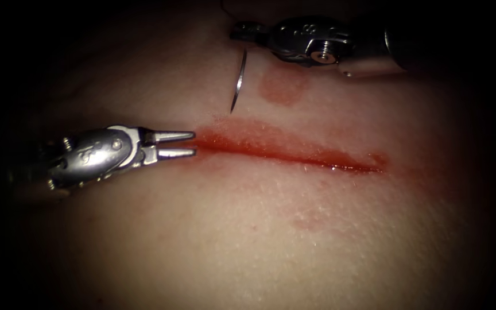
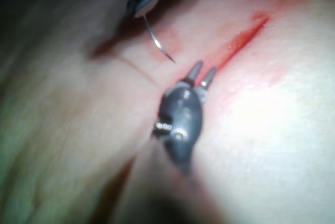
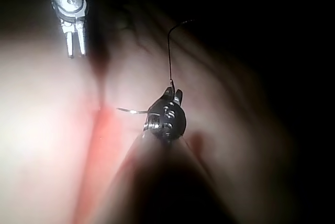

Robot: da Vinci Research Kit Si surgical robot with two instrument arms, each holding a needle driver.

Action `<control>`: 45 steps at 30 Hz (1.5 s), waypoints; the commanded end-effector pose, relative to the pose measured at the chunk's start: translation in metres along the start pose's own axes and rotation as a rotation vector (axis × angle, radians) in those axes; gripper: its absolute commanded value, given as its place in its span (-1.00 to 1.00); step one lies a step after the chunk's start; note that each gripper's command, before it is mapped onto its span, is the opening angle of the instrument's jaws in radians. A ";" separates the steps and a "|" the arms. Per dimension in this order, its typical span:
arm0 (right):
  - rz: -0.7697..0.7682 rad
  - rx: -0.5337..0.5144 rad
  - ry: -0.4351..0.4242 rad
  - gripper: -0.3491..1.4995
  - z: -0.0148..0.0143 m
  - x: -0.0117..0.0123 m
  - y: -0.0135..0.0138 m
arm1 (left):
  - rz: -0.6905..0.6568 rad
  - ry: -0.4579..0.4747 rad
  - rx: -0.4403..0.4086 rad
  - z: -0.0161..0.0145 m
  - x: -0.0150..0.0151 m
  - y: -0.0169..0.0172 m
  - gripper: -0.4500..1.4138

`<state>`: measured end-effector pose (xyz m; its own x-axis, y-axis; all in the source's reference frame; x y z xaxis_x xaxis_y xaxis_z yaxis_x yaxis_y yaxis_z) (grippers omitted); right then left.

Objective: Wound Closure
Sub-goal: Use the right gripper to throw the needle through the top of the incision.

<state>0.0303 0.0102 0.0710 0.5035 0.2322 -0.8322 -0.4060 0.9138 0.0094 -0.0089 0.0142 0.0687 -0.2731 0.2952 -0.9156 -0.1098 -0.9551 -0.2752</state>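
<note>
Needle [image 1: 239, 81]: clear of the tissue [image 1: 259, 241], long axis near upright, tip down toward the cut [image 1: 294, 150].
Right tool [image 1: 242, 31]: clamps the needle's rear end.
Left tool [image 1: 180, 144]: narrowly parted, holding nothing, at the cut's left end.

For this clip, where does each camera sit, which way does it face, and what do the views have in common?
Endoscope: above and in front of the cut; left tool open and empty at its left end, right tool holding the needle near its tail, free of tissue.
Left wrist: along its shaft at its own jaws.
Right wrist: along its shaft; thread trails.
Shared: both tools, needle, cut.
</note>
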 end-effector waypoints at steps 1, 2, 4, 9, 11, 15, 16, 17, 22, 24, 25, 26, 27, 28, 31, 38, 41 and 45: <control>-0.007 -0.005 0.001 -1.00 0.0010 -0.0004 0.0001 | 0.004 -0.001 -0.012 0.0008 -0.0007 0.0002 -0.77; -0.013 -0.009 0.002 -1.00 0.0012 -0.0005 0.0003 | 0.011 -0.007 -0.019 0.0010 -0.0011 0.0005 -0.78; -0.025 -0.011 0.001 -1.00 0.0014 -0.0006 0.0004 | 0.022 -0.011 -0.025 0.0012 -0.0014 0.0007 -0.79; -0.042 -0.009 0.008 -1.00 0.0019 -0.0005 0.0003 | 0.023 -0.011 -0.025 0.0012 -0.0019 0.0003 -0.85; -0.053 -0.012 0.014 -1.00 0.0021 -0.0003 0.0001 | 0.020 -0.012 -0.022 0.0014 -0.0025 0.0000 -0.87; -0.075 -0.009 0.016 -1.00 0.0023 -0.0001 0.0000 | 0.006 -0.014 -0.012 0.0019 -0.0036 -0.0002 -0.89; -0.085 -0.008 0.019 -1.00 0.0025 0.0000 0.0000 | 0.005 -0.018 -0.008 0.0023 -0.0042 -0.0002 -0.89; -0.091 -0.008 0.021 -1.00 0.0026 0.0000 0.0000 | -0.002 -0.023 -0.009 0.0026 -0.0045 -0.0002 -0.89; -0.116 -0.012 0.022 -1.00 0.0030 0.0000 -0.0002 | -0.008 -0.035 -0.001 0.0039 -0.0059 -0.0002 -0.89; -0.117 -0.013 0.022 -1.00 0.0030 -0.0001 -0.0001 | -0.012 -0.036 0.003 0.0042 -0.0061 -0.0003 -0.89; -0.123 -0.013 0.022 -1.00 0.0030 -0.0002 -0.0001 | -0.011 -0.036 0.006 0.0044 -0.0062 -0.0006 -0.89; -0.123 -0.013 0.022 -1.00 0.0030 -0.0002 -0.0001 | -0.012 -0.037 0.008 0.0045 -0.0062 -0.0007 -0.89; -0.124 -0.011 0.020 -1.00 0.0030 -0.0002 -0.0001 | -0.012 -0.037 0.009 0.0046 -0.0061 -0.0009 -0.89; -0.129 -0.011 0.020 -1.00 0.0030 -0.0002 -0.0001 | -0.011 -0.041 0.012 0.0048 -0.0062 -0.0012 -0.89; -0.146 -0.016 0.025 -1.00 0.0030 -0.0001 -0.0001 | -0.014 -0.068 0.009 0.0052 -0.0068 -0.0014 -0.89; -0.179 -0.024 0.029 -1.00 0.0031 -0.0003 -0.0003 | -0.024 -0.118 0.001 0.0055 -0.0090 -0.0015 -0.88; -0.184 -0.026 0.030 -1.00 0.0032 -0.0006 -0.0004 | -0.027 -0.123 -0.001 0.0056 -0.0096 -0.0018 -0.88; -0.188 -0.029 0.033 -1.00 0.0031 -0.0008 -0.0008 | -0.025 -0.136 0.002 0.0057 -0.0101 -0.0022 -0.88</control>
<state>0.0321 0.0103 0.0729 0.5486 0.0450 -0.8349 -0.3283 0.9300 -0.1656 -0.0107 0.0138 0.0799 -0.4084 0.3162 -0.8563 -0.1241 -0.9486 -0.2911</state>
